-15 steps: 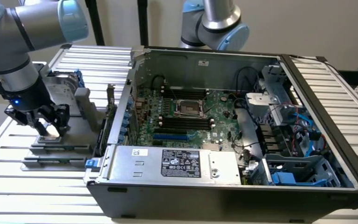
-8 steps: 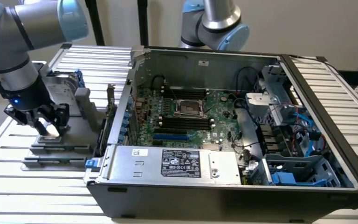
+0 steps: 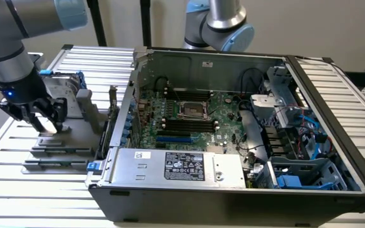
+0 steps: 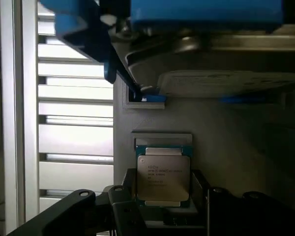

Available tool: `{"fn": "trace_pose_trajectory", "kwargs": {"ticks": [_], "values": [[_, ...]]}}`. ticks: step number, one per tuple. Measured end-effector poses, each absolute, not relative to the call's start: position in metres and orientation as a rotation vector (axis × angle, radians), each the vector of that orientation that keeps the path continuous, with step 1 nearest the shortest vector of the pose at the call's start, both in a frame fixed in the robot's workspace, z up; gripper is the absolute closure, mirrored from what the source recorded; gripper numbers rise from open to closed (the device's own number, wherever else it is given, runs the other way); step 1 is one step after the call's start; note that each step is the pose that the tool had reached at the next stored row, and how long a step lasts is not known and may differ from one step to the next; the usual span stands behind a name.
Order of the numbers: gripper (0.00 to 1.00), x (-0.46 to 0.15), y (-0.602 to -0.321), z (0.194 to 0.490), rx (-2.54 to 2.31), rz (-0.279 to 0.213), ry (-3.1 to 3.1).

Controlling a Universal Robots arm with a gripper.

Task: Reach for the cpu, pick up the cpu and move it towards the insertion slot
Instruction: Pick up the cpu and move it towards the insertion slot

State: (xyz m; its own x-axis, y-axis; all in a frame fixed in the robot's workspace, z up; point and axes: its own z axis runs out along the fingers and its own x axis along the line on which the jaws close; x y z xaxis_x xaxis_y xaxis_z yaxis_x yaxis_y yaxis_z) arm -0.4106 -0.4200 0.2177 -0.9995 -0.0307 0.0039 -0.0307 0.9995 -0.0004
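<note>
The cpu [image 4: 163,178] is held flat with its silvery top up just above a grey holder [image 4: 236,137]. My gripper [image 4: 164,199] is low over it, its dark fingers [image 4: 124,202] closed on either side of the chip, gripping it. In the exterior view the gripper [image 3: 45,121] is down at the grey holder [image 3: 59,142] on the slatted table, at the exterior view's left of the computer case. The insertion slot [image 3: 192,110], a silver-framed square socket, sits on the green board inside the open case.
An upright silver hard drive with blue brackets [image 3: 65,88] stands just behind the gripper and appears close above the chip in the wrist view [image 4: 211,49]. The case wall [image 3: 122,118] rises between holder and socket. A second arm [image 3: 224,23] stands behind the case.
</note>
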Motion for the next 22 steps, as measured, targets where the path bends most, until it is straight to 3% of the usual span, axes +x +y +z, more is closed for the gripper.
{"fn": "trace_pose_trajectory", "kwargs": {"ticks": [22], "values": [[0.46,-0.376,-0.42,0.318,0.049,0.001,-3.122]]}}
